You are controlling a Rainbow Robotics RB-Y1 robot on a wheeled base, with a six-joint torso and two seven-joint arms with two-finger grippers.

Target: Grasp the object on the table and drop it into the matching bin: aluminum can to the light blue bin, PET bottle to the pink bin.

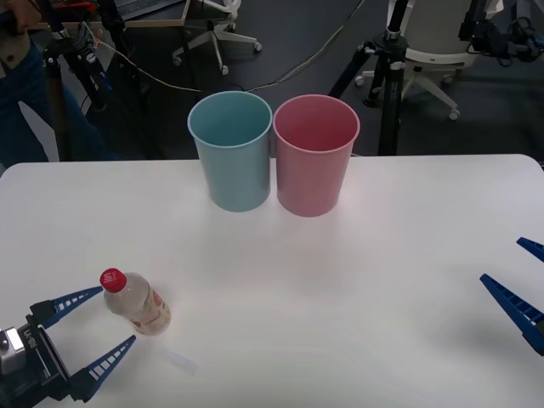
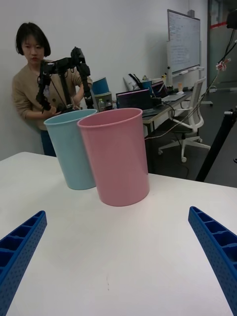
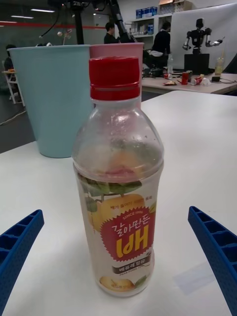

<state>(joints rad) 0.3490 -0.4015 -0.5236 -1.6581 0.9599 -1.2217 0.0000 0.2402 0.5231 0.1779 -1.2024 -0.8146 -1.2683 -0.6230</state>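
Clear plastic PET bottle [image 1: 136, 303] upright just ahead of spread fingers of left pincer [image 1: 93, 327], untouched; right pincer [image 1: 520, 285] open, idle.

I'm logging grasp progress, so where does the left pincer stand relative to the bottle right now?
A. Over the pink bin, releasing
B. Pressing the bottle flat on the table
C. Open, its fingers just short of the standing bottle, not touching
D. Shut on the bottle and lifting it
C: the left pincer is open, with the PET bottle upright on the table just ahead of its spread fingers, gaps showing both sides.
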